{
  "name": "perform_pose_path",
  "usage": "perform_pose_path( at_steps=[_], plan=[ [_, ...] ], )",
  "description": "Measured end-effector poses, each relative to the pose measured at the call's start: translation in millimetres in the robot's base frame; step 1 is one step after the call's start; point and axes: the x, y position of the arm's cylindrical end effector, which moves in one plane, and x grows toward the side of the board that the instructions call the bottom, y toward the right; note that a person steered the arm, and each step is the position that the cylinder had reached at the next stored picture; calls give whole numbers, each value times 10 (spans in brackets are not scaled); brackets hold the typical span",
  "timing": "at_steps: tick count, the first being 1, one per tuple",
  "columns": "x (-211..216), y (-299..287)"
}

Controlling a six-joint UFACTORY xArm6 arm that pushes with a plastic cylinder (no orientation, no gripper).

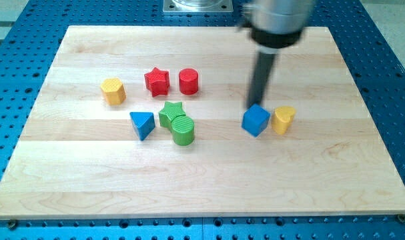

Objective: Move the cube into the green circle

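Note:
The blue cube (255, 121) sits on the wooden board at the view's right of centre. The green circle, a short green cylinder (183, 130), stands left of it near the board's middle, touching a green star (169, 113). My tip (255, 105) comes down from the view's top and sits right at the cube's upper edge, touching or nearly touching it. A yellow heart-like block (283, 119) stands just right of the cube.
A blue triangle (142, 124) lies left of the green pair. A red star (157, 81) and a red cylinder (189, 81) stand above them. A yellow hexagon-like block (113, 91) is at the left. The board (202, 187) rests on a blue perforated table.

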Motion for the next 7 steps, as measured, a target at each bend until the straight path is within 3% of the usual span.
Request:
perform_pose_path(
  at_steps=[1,2,3,4,5,6,7],
  plan=[
    [498,-399],
    [528,792],
    [856,897],
    [1434,1660],
    [1212,2915],
    [808,2926],
    [600,2572]
  ],
)
